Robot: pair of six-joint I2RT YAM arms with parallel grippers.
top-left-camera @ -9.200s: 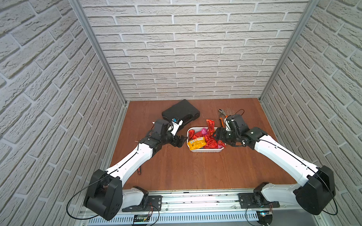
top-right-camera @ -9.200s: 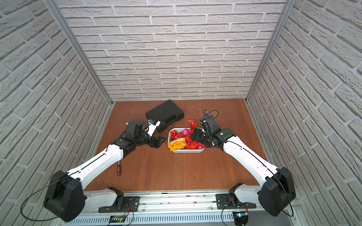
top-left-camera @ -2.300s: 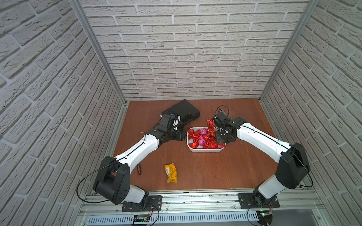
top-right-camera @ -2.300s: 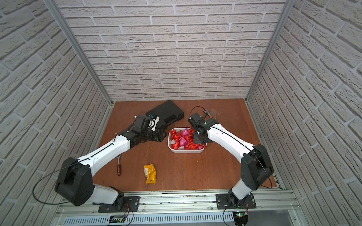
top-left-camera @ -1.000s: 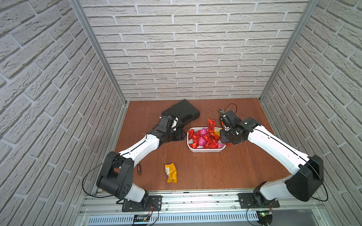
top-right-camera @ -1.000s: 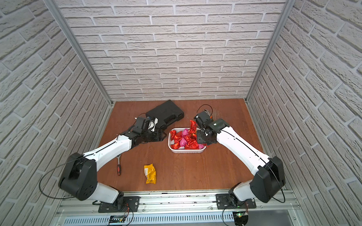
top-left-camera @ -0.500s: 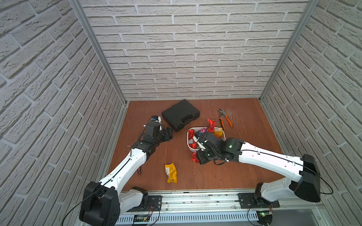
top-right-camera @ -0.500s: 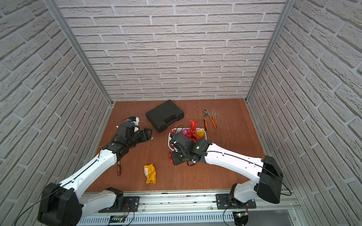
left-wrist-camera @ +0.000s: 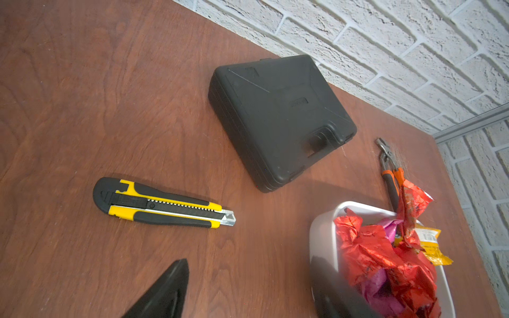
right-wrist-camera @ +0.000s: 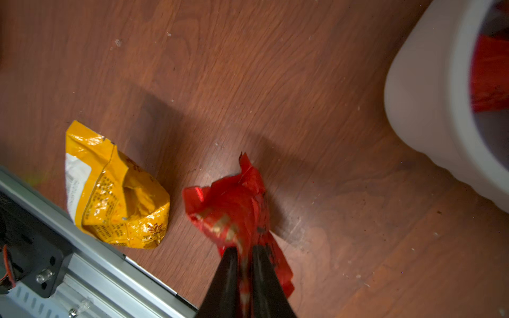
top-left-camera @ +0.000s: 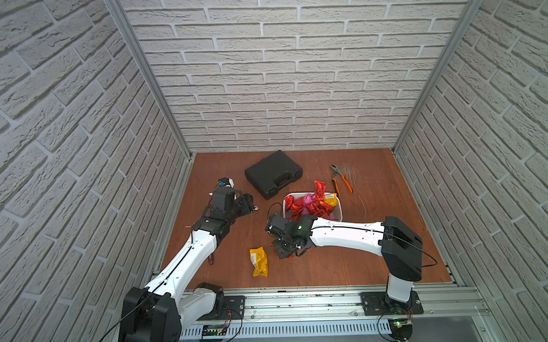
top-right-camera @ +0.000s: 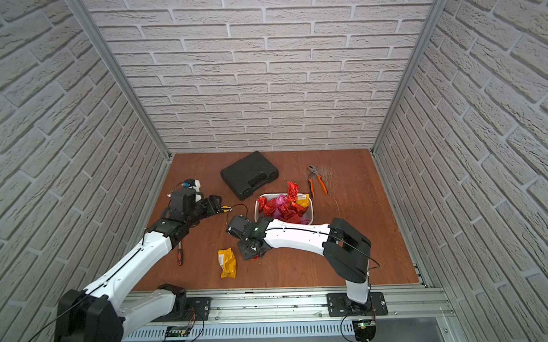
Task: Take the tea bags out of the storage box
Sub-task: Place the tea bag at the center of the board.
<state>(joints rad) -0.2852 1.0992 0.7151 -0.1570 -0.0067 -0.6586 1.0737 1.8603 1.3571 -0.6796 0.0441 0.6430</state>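
The white storage box (top-left-camera: 340,211) (top-right-camera: 257,200) (left-wrist-camera: 322,239) (right-wrist-camera: 429,96) stands mid-table, heaped with red, pink and yellow tea bags (top-left-camera: 311,206) (top-right-camera: 283,207) (left-wrist-camera: 380,256). One yellow tea bag (top-left-camera: 259,261) (top-right-camera: 227,262) (right-wrist-camera: 115,190) lies on the table towards the front. Beside it my right gripper (top-left-camera: 285,251) (top-right-camera: 249,251) (right-wrist-camera: 245,252) is low over the wood, shut on a red tea bag (right-wrist-camera: 234,206) whose free end touches the table. My left gripper (top-left-camera: 250,205) (top-right-camera: 217,205) (left-wrist-camera: 250,272) hangs open and empty left of the box.
A black hard case (top-left-camera: 274,173) (left-wrist-camera: 278,118) sits behind the box. Orange-handled pliers (top-left-camera: 340,179) lie to the box's back right. A yellow utility knife (left-wrist-camera: 162,203) lies under the left gripper, and a screwdriver (top-right-camera: 179,255) by the left arm. The metal rail (right-wrist-camera: 82,261) borders the front.
My right gripper has swung from the box to the front of the table with a red tea bag. The left gripper has drawn back leftwards from the box.
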